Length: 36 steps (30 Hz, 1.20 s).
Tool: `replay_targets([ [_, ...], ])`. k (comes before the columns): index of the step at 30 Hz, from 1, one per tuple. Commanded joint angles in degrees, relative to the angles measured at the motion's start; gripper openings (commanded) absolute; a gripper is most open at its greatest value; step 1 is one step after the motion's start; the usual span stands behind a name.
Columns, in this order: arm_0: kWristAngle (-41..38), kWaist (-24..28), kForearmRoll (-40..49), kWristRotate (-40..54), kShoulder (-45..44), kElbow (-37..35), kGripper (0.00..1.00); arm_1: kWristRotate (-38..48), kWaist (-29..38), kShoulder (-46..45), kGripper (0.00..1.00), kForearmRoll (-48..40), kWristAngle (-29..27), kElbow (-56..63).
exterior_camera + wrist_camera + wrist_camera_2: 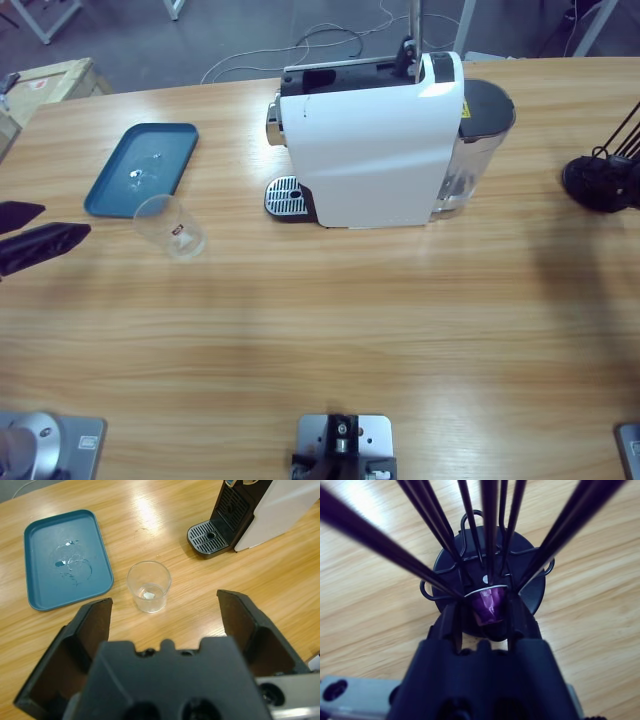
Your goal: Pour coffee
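Left wrist view: the left end effector [165, 605], spread wide, faces a light, breakable, slippery clear cup [148, 586] near the counter's left edge; best held mid-wall. The right end effector [485, 611] pinches a purple capsule [489, 605].

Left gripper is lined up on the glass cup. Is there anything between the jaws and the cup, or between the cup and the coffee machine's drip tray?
Nothing visible. The left gripper is open, with bare table up to the clear glass cup. From the cup to the drip tray, also bare wood; the blue tray lies off to the side.
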Motion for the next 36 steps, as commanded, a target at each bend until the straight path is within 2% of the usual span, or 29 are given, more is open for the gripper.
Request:
replay_targets([
  [1, 0.84, -0.71, -0.46, 0.76, 1.74, 1.68, 0.885, -1.31, -0.65, -0.96, 0.0, -0.69, -0.56, 3.01],
  [7, 0.75, -0.69, -0.46, 0.76, 2.09, 1.52, 0.885, -1.95, -0.65, -3.95, 0.0, -0.34, 0.06, 3.39],
  [21, 0.75, -0.71, -0.46, 0.76, 2.0, 1.52, 0.885, -2.12, -0.74, -2.33, 0.007, 1.05, 0.48, 2.34],
  [23, 0.75, -0.71, -0.44, 0.76, 2.04, 1.52, 0.885, -1.14, -1.0, -2.31, 0.311, 2.81, 0.32, 1.57],
  [24, 0.75, -0.69, -0.44, 0.76, 2.0, 1.52, 0.885, -0.87, -1.28, -2.19, 0.34, 3.28, 0.25, 1.29],
  [27, 0.75, -0.71, -0.46, 0.76, 2.0, 1.52, 0.885, -0.79, -2.23, -1.63, 0.3, 3.88, 0.27, 0.81],
  [36, 0.75, -0.71, -0.46, 0.76, 2.11, 1.52, 0.885, -1.05, -2.67, -1.45, 0.3, 1.74, 0.5, 1.95],
])
